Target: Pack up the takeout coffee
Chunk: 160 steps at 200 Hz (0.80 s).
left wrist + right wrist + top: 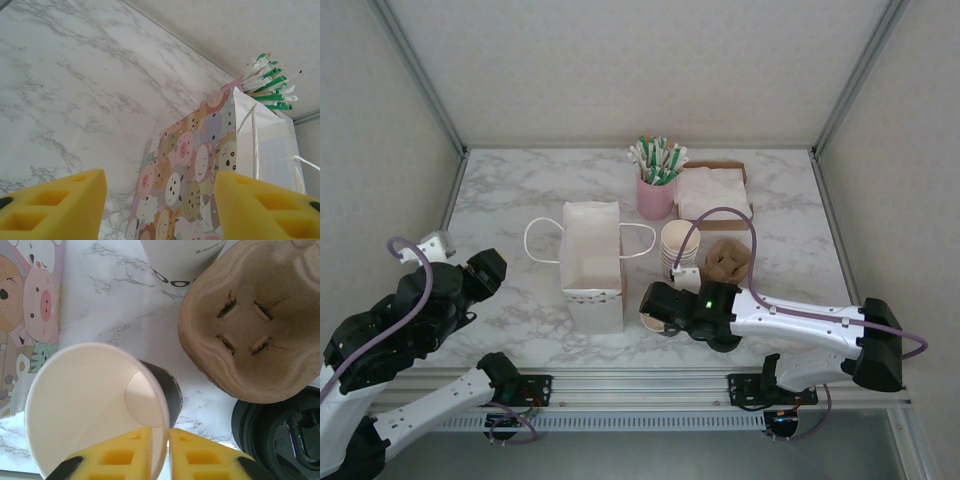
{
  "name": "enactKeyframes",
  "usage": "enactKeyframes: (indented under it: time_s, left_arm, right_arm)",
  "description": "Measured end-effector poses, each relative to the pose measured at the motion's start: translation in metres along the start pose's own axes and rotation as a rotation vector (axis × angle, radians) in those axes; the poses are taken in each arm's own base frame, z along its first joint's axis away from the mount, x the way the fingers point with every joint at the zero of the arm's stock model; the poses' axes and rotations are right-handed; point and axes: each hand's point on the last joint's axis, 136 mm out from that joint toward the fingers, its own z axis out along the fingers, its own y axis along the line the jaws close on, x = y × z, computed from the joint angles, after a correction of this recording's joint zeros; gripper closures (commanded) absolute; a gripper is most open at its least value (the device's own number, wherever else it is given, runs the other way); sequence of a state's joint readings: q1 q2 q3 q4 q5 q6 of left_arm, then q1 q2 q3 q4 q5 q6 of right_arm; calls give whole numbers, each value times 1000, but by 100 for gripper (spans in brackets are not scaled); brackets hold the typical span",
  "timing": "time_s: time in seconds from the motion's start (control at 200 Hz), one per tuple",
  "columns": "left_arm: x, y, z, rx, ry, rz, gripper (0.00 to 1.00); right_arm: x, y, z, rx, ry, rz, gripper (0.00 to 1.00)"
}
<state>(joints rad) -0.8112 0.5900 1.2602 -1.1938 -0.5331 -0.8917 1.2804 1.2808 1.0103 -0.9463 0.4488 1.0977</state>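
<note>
Yellow pads of the left gripper [160,202] stand apart, empty, facing the cartoon-printed bag [200,165]. Right of the bag, the right gripper [160,455], nearly closed, pinches the rim of a lidless cup [90,400]. A stack of black lids sits just right of it, beside the pulp carrier [250,315].

Top external: fixed high behind the arm bases, facing down and forward over the whole marble table [520,190], far enough to hold paper bag [592,262], pink cup of straws [656,195] and pulp carrier [727,260]. Left wrist: high above the tabletop, facing out past the left gripper [160,205] at the bag's printed side, straws behind. Right wrist: very close, facing down past the right gripper [161,455] onto a lidless paper cup [95,405] and the carrier, bag print at left; bag shared by all three views
</note>
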Motion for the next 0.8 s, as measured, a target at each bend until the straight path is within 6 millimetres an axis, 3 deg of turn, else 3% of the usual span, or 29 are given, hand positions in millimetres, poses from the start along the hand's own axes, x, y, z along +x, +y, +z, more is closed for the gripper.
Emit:
enactKeyframes:
  time_s: [0.25,0.506,0.646,0.746,0.801]
  left_arm:
    - [0,0,0,0,0,0,41]
    - [0,0,0,0,-1,-1,39]
    - [-1,0,0,0,-2,-1,38]
    - [-1,0,0,-1,-3,-1,37]
    - [-1,0,0,-1,-3,-1,37]
  right_arm:
    - [5,-12,-1,62,29,-8,76]
    - [-4,-16,-22,68,27,-8,66]
    - [-17,-26,-45,52,-18,6,52]
    - [-26,-40,-62,37,-61,10,27]
    - [-28,-48,-70,28,-83,10,26]
